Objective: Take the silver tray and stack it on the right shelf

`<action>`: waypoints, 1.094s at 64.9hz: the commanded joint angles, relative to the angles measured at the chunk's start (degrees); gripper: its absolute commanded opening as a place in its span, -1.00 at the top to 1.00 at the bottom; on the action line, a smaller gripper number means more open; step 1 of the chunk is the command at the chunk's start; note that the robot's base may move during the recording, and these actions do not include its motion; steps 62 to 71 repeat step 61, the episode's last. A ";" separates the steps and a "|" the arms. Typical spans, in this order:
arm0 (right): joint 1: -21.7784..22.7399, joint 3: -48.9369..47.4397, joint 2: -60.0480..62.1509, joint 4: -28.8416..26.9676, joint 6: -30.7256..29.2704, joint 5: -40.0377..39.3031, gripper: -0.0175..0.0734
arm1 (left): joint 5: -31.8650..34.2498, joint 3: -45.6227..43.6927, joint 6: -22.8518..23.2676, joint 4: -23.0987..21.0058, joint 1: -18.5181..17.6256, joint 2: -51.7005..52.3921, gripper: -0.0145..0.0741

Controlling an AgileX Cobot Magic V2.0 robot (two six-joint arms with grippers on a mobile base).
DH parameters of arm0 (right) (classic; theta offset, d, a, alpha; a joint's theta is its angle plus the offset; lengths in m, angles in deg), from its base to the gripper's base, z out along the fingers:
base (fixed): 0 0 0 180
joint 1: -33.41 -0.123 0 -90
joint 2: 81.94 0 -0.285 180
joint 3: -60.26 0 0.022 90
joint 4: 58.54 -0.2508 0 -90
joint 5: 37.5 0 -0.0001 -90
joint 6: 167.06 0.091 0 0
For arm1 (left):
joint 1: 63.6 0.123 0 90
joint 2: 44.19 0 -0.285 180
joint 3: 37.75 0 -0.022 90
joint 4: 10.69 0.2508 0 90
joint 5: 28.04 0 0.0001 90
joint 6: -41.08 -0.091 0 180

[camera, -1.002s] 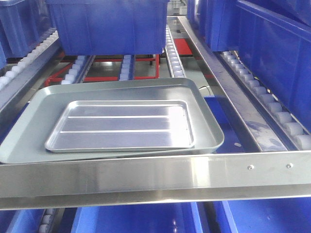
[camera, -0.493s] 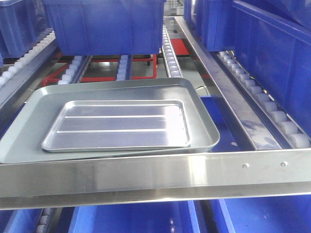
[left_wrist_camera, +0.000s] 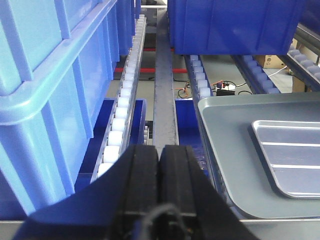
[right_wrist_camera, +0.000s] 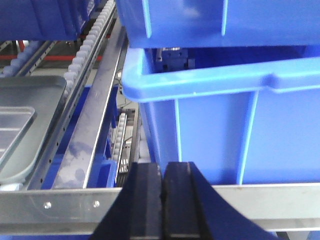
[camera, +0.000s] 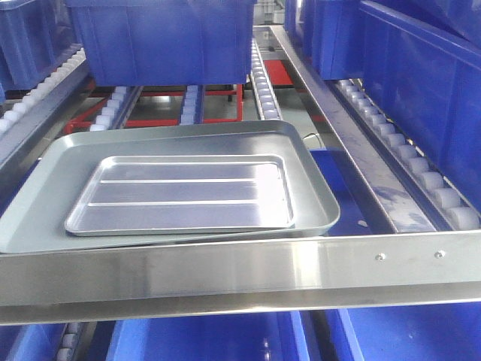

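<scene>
The silver tray (camera: 180,195), shiny with two raised ridges, lies flat inside a larger dull grey tray (camera: 316,180) on the roller rack. Across the front runs the right shelf's brushed-steel bar (camera: 225,271), with two small screws near its right end. Neither gripper shows in the front view. In the left wrist view my left gripper (left_wrist_camera: 160,150) is shut and empty, left of the grey tray (left_wrist_camera: 225,150) and the silver tray (left_wrist_camera: 292,160). My right gripper (right_wrist_camera: 162,167) is shut and empty in front of the screwed bar (right_wrist_camera: 70,205), with the silver tray (right_wrist_camera: 12,127) far to its left.
Blue plastic bins stand behind the trays (camera: 165,37) and along the right lane (camera: 421,75). Another fills the left of the left wrist view (left_wrist_camera: 45,75), and one faces the right gripper (right_wrist_camera: 225,115). White roller rails (camera: 263,83) and a steel divider (camera: 353,165) flank the trays.
The front view shifted slightly between one second and half a second ago, the trays sliding left in the frame, then held still. The trays lie as before.
</scene>
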 commanded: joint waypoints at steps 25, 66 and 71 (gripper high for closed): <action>0.36 -0.05 1.08 0.01 -0.56 -6.74 0.49 | 4.79 1.55 0.06 -0.52 0.05 0.58 0.86; 0.36 -0.05 1.08 0.01 -0.56 -6.74 0.49 | 4.79 1.55 0.06 -0.52 0.05 0.58 0.86; 0.36 -0.05 1.08 0.01 -0.56 -6.74 0.49 | 4.79 1.55 0.06 -0.52 0.05 0.58 0.86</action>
